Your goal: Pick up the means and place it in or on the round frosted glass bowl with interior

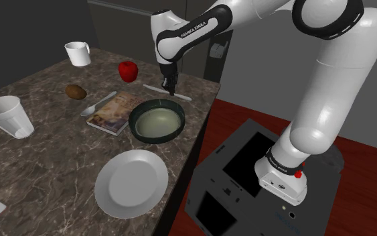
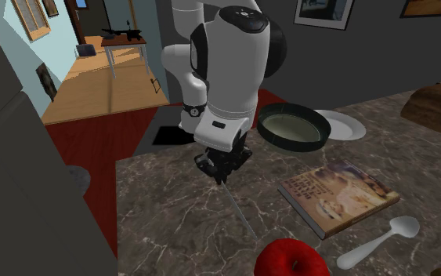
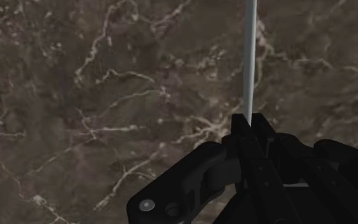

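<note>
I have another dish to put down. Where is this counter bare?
The widest bare marble lies between the white cup, the book and the plate. A smaller patch lies between the mug and the apple. Crowded: around the bowl, where book, spoon, knife and the hand sit close.

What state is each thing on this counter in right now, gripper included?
gripper: shut on the knife.
knife: lying along the counter, clasped between the fingers.
bowl: upright, empty.
plate: flat, empty.
book: closed, lying flat.
spoon: lying loose beside the book.
apple: standing free.
mug: upright.
</note>
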Controlling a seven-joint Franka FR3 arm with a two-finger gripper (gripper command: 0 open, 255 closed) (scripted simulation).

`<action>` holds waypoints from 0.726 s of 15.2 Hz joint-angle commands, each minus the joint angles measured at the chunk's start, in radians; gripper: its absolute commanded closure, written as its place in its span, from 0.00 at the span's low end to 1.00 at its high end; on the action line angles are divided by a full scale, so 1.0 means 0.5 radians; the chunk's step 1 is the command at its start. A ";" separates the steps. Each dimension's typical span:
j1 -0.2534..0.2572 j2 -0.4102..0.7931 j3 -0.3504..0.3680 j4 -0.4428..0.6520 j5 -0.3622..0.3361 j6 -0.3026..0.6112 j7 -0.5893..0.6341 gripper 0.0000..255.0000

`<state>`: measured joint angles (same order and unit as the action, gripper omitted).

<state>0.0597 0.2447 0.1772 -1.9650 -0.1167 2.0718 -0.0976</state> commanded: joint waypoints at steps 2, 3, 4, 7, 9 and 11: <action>0.001 0.000 0.001 -0.001 0.000 0.000 0.000 1.00; 0.001 0.000 0.001 -0.001 0.000 0.000 0.000 1.00; 0.001 0.000 0.001 0.000 0.000 0.000 0.000 1.00; -0.001 -0.026 0.003 0.020 0.008 -0.047 -0.007 1.00; -0.002 -0.051 0.004 0.044 0.015 -0.094 -0.014 1.00; -0.003 -0.074 0.006 0.069 0.022 -0.142 -0.020 1.00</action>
<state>0.0589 0.2152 0.1799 -1.9352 -0.1077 2.0133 -0.1054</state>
